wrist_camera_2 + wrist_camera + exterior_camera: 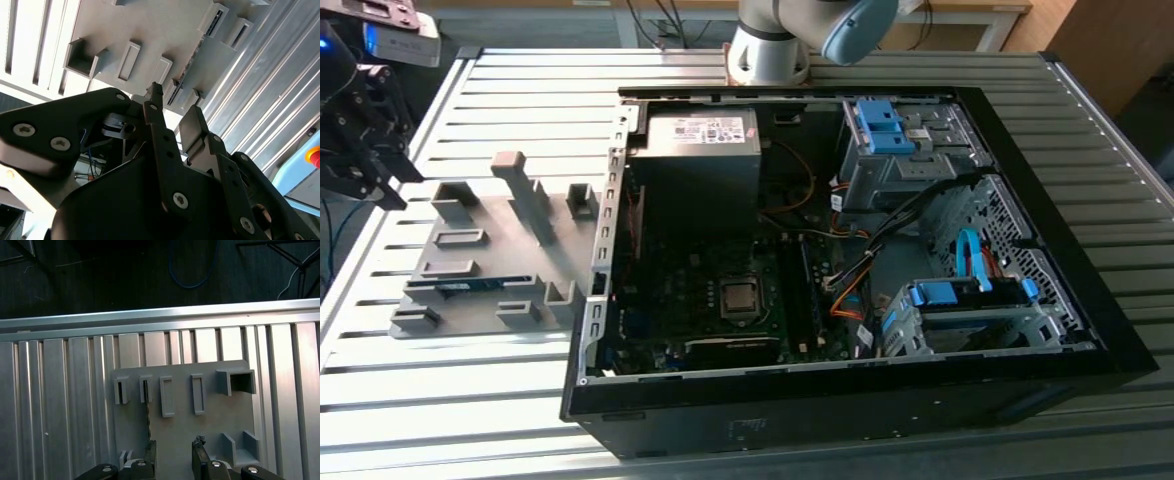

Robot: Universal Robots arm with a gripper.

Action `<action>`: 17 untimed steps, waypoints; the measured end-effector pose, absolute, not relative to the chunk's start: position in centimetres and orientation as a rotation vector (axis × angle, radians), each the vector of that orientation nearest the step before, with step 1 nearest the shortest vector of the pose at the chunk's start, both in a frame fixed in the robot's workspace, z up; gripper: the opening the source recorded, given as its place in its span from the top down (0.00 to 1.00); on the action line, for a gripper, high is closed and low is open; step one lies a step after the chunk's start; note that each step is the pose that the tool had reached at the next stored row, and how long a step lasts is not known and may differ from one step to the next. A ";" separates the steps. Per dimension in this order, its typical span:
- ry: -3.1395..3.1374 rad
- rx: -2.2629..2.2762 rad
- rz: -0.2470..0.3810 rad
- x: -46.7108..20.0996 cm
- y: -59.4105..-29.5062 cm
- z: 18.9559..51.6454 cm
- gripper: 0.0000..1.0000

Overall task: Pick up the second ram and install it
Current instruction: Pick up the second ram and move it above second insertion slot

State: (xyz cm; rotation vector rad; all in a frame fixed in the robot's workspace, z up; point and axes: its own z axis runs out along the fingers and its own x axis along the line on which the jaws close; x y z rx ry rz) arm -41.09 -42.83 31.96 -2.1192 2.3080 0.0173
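The second ram [467,285] is a thin blue-green stick standing on edge in a slot of the grey tray [507,240], at the exterior view's left beside the computer case. In the first wrist view the ram [148,412] is seen edge-on as a narrow line on the tray [210,425]. My gripper [374,170] hangs above the table's edge, off to the exterior view's left of the tray and touching nothing. Its black fingers [150,460] stand apart, open and empty, short of the stick. The second wrist view looks past the gripper [172,120] toward the tray [145,30].
The open black computer case [854,390] lies on the slatted metal table [520,90], its motherboard [720,300] exposed, with a grey power supply [700,135] and blue-latched drive cages [961,300]. The arm's base [767,50] stands behind the case. Several upright tray posts [520,195] rise near the ram.
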 end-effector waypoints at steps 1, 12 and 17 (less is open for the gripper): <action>2.308 -2.119 0.017 -41.1 -42.8 31.9 0.59; 2.301 -2.127 0.017 -41.1 -43.1 30.7 0.59; 2.301 -2.127 0.017 -41.1 -43.2 30.2 0.59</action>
